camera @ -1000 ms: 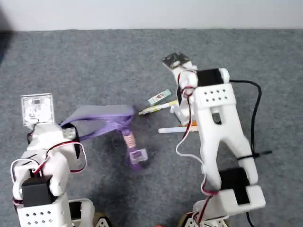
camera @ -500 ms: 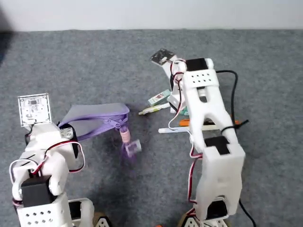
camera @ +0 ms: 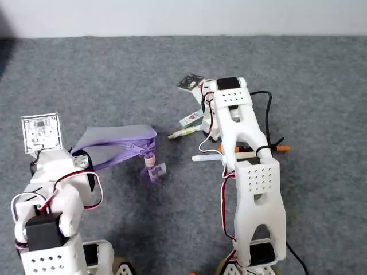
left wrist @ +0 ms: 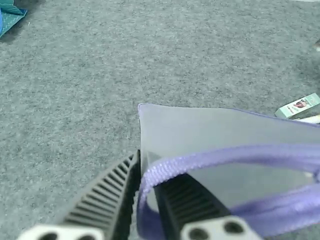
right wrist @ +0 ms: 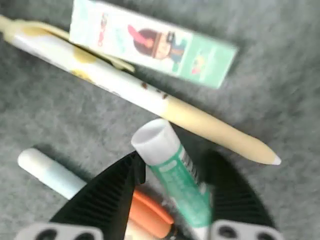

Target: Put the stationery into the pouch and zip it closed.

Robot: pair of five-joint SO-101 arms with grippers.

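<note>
My left gripper (left wrist: 142, 167) pinches the zip edge of the one purple pouch (left wrist: 210, 130), while right of the pouch my right gripper (right wrist: 174, 162) stands spread astride one green tube (right wrist: 159, 141), perhaps just touching it, beside one mint box (right wrist: 150, 42) and three pens: cream pen (right wrist: 150, 92), pale pen (right wrist: 50, 172), orange pen (right wrist: 150, 210).

Table (camera: 103, 74), grey carpet-like top. Lying on it, clustered: mint box (camera: 192, 118), cream pen (camera: 184, 132) just beside it, green-labelled stick (right wrist: 177, 172), white pen (camera: 203, 157), orange pen (camera: 278, 148). Purple pouch (camera: 114, 143) well apart, far edge on the surface.
</note>
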